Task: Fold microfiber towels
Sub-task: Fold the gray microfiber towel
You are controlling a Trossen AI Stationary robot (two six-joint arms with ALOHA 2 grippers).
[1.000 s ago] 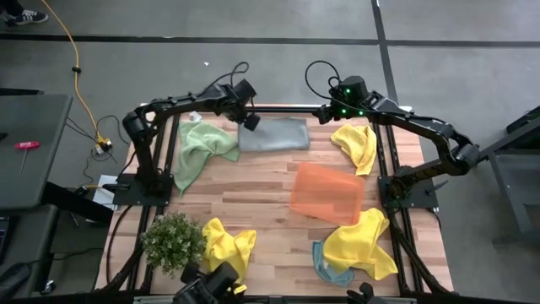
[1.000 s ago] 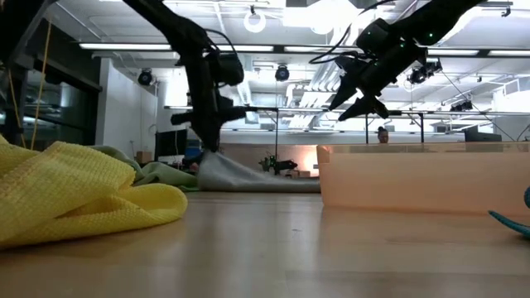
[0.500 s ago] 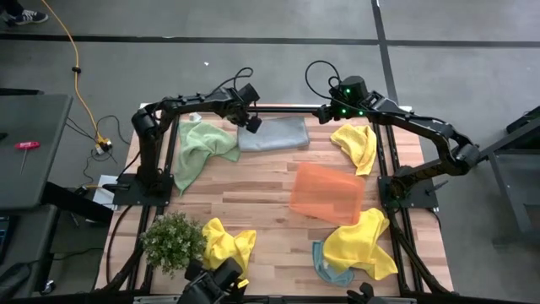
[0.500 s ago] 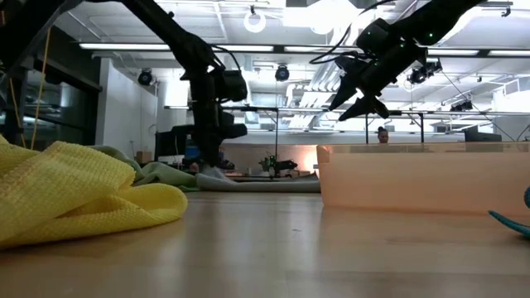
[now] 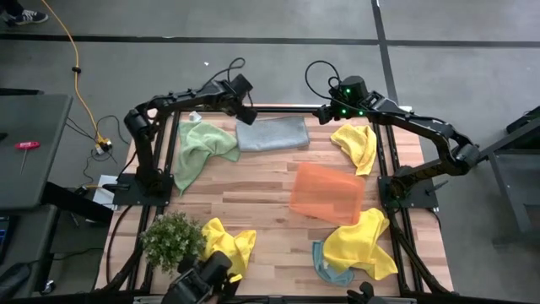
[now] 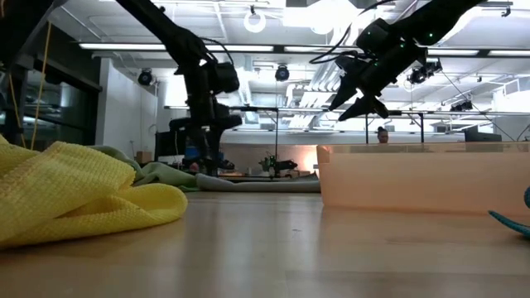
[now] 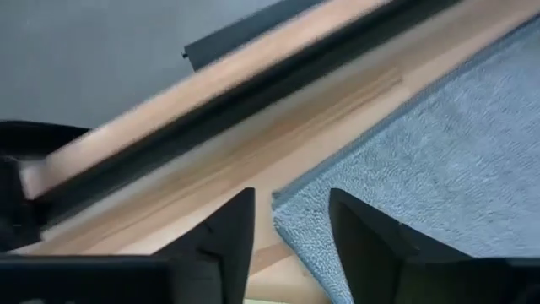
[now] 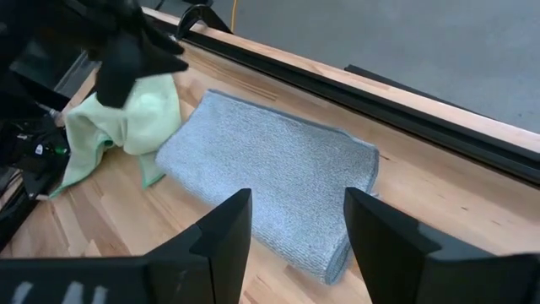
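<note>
A grey-blue towel (image 5: 272,133) lies folded flat on the table near its far edge; it also shows in the right wrist view (image 8: 270,177). My left gripper (image 5: 245,108) hangs open just over the towel's far left corner (image 7: 291,211), one finger to each side, touching nothing. My right gripper (image 5: 326,114) stays open in the air past the towel's right end. A pale green towel (image 5: 198,148) lies crumpled to the left. Yellow towels lie at the far right (image 5: 356,143), near left (image 5: 228,245) and near right (image 5: 359,245), the last over a teal one (image 5: 325,268).
An orange tray (image 5: 327,192) sits right of the table's middle. A small potted plant (image 5: 173,241) stands at the near left. A black frame rail (image 5: 283,110) runs along the far edge behind the grey-blue towel. Bare wood lies between the green towel and the tray.
My left gripper has brought down the grey-blue towel's left end, which stood lifted like a tent, let go of it, and drawn back toward the table's far edge. That end now lies flat on the table. The rest of the towel has stayed put.
</note>
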